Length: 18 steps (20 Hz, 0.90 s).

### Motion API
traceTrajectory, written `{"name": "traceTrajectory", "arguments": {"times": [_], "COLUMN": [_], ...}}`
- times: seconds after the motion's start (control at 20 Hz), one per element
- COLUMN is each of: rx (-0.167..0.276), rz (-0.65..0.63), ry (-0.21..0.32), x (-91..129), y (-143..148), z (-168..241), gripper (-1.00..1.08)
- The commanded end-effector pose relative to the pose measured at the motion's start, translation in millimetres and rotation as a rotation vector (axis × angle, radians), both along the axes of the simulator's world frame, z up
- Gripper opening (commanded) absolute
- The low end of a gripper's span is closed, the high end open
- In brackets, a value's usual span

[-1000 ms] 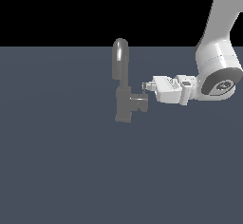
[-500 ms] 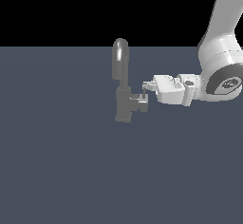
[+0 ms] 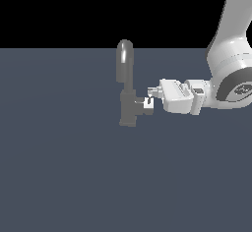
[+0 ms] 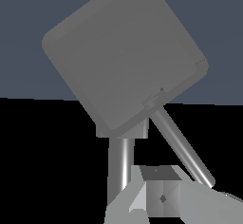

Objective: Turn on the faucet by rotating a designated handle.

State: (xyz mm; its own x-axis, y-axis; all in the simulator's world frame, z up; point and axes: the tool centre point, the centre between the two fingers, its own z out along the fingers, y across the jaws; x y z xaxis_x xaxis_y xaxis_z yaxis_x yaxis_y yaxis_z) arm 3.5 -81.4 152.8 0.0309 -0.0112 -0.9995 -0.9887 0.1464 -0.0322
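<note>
The grey faucet (image 3: pixel 129 109) stands upright with its arched spout (image 3: pixel 124 59) above the blocky body. The handle (image 3: pixel 144 106) is a short stub jutting toward the exterior view's right. My gripper (image 3: pixel 149 97) reaches in level from the exterior view's right, and its fingertips rest against the top outer end of the stub. The fingers look pressed together and hold nothing. In the wrist view, the faucet body (image 4: pixel 126 57) fills the frame close up, with the thin lever rod (image 4: pixel 182 147) and the spout column (image 4: pixel 121 166) beside it. My fingertips (image 4: pixel 161 197) show at the frame's edge.
The faucet stands on a flat dark blue-grey floor (image 3: pixel 74 177). The white arm (image 3: pixel 231 73) comes in from the exterior view's upper right.
The gripper has moved slightly down, and the arm's wrist has shifted a little. The handle has turned.
</note>
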Motion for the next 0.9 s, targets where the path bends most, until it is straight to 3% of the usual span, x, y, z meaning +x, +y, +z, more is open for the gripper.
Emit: {"name": "traceTrajectory", "arguments": {"times": [0.0, 0.2, 0.25, 0.3, 0.85], "rx": [0.009, 0.011, 0.011, 0.003, 0.011], "rz": [0.006, 0.008, 0.008, 0.004, 0.008], "ry": [0.029, 0.032, 0.032, -0.003, 0.03], "x": [-19.1, -35.4, -35.4, -21.0, -46.2], "y": [2.5, 4.8, 4.8, 2.9, 6.3], "z": [-16.0, -25.1, -25.1, -8.8, -75.3], "gripper": [-1.0, -1.0, -1.0, -1.0, -1.0]}}
